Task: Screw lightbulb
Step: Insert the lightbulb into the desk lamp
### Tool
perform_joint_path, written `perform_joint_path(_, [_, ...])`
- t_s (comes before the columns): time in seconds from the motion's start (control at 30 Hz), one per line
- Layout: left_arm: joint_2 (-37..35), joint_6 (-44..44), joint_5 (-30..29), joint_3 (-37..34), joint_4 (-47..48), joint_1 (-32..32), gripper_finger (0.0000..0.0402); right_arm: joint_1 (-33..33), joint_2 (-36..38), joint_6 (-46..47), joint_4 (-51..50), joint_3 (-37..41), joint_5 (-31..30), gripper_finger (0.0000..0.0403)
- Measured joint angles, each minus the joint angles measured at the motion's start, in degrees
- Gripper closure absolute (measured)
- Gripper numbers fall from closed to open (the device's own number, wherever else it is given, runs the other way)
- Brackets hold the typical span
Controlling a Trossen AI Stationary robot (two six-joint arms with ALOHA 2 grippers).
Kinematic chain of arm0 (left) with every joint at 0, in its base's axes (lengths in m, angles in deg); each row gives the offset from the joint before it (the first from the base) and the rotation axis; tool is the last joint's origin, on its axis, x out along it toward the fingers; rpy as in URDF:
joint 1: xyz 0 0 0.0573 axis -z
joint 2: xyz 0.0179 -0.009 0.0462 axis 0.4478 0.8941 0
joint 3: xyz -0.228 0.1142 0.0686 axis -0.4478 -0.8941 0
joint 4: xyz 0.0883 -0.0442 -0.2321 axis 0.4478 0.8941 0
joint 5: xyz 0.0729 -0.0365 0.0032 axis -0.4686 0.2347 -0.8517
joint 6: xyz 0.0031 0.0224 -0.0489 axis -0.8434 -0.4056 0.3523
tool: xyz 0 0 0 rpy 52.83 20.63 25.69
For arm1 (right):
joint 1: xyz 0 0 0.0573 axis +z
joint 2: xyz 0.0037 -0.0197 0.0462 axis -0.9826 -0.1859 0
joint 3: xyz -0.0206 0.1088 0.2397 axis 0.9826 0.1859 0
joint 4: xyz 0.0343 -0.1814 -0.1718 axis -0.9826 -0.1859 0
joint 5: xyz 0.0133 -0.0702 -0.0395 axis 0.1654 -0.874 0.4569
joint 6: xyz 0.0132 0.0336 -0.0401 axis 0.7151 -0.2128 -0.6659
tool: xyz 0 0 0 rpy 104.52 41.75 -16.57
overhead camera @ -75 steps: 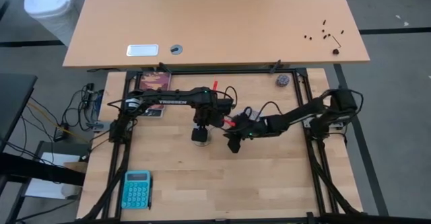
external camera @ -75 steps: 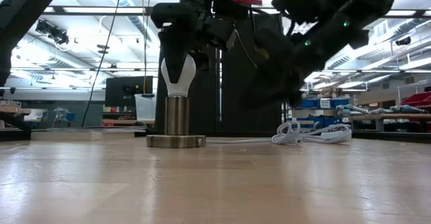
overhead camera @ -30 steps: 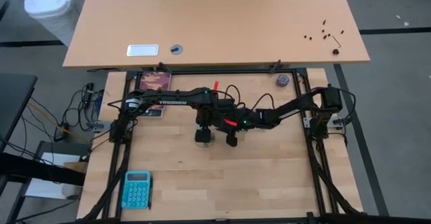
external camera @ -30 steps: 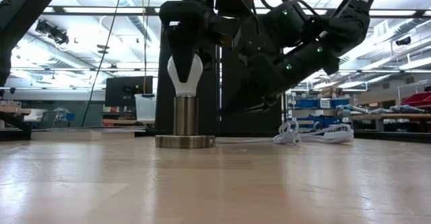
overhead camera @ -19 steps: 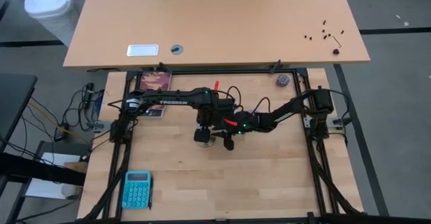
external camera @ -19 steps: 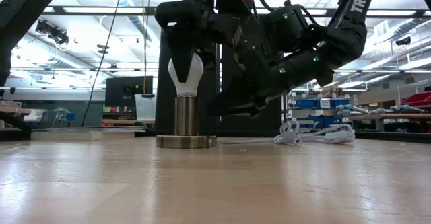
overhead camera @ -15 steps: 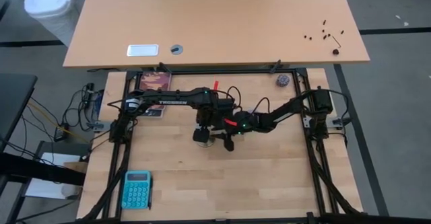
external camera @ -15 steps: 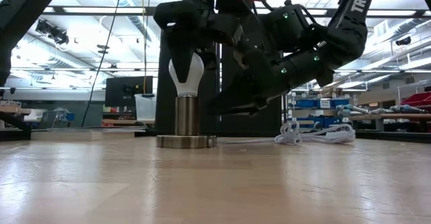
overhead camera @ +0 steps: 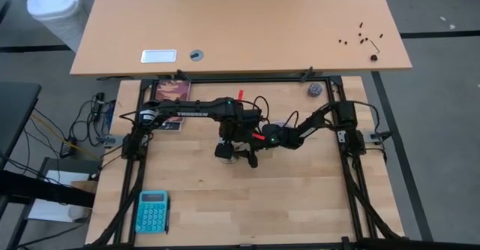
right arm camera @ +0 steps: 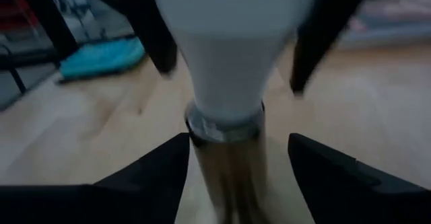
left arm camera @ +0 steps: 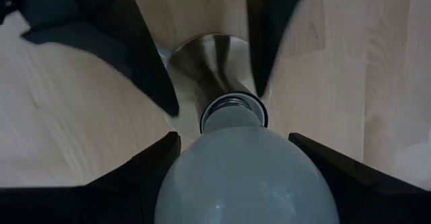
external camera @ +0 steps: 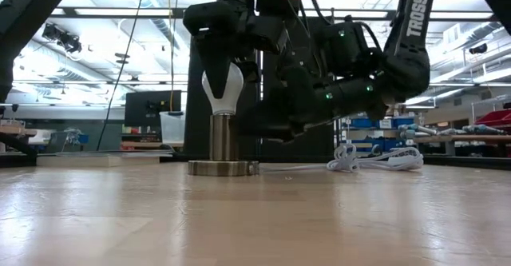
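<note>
The white lightbulb (external camera: 223, 86) stands upright with its silvery screw base in the metal socket's stem (external camera: 223, 138). The stem rises from a round base disc (external camera: 223, 168) on the table's middle. My left gripper (external camera: 223, 73) comes down from above and is shut on the bulb, as the left wrist view shows (left arm camera: 236, 183). My right gripper (right arm camera: 236, 183) is open and reaches in low from the table's right. Its two fingers stand on either side of the socket's stem (right arm camera: 229, 157). In the high view (overhead camera: 241, 154) it lies just right of the socket. My left gripper pinches the bulb's wide glass end (left arm camera: 236, 177) between its two fingers (left arm camera: 135, 177), coming from above and pointing down. The bulb stands upright, its screw base (left arm camera: 234, 109) in the socket's stem. My right gripper: I cannot tell whether its fingers touch the stem.
A white cord (external camera: 375, 158) runs from the socket along the table toward the right. A teal calculator (overhead camera: 152, 211) lies at the near left. A small purplish-grey ball (overhead camera: 314, 89) lies at the far right. A second, larger table (overhead camera: 240, 25) stands beyond the far edge.
My right gripper has gone toward the table's left to the socket, and its fingers now stand on either side of the stem. My left gripper has stayed shut on the bulb above the socket.
</note>
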Motion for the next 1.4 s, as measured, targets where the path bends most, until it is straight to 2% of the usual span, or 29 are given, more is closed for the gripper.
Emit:
perform_joint_path(0.3, [0.0, 0.4, 0.1, 0.0, 0.0, 0.0, 0.0136, 2.4, -6.2, -0.3, 1.8, -5.2, -1.8, 0.0139])
perform_joint_path(0.43, [0.0, 0.5, 0.2, 0.0, 0.1, 0.0, 0.0136, 2.6, -7.2, 0.9, 1.2, -6.6, -2.4, 0.0161])
perform_joint_path(0.67, [0.0, 0.5, 0.1, 0.0, -0.2, 0.0, 0.0136, 2.6, -7.0, -1.6, 1.5, -5.5, -3.2, 0.023])
perform_joint_path(0.93, [0.0, 4.0, 0.1, 0.0, -0.3, 0.0, 0.0136, 2.6, -7.0, -1.4, 1.4, -5.4, -4.9, 0.023])
perform_joint_path(1.13, [0.0, 11.6, -0.6, 0.0, -0.5, 0.0, 0.0136, 3.0, -7.0, -1.1, 1.1, -5.4, -9.1, 0.022])
perform_joint_path(1.4, [0.0, 27.6, -0.7, 0.0, -1.6, 0.0, 0.0136, 3.8, -7.0, -2.6, 0.9, -5.4, -12.6, 0.022])
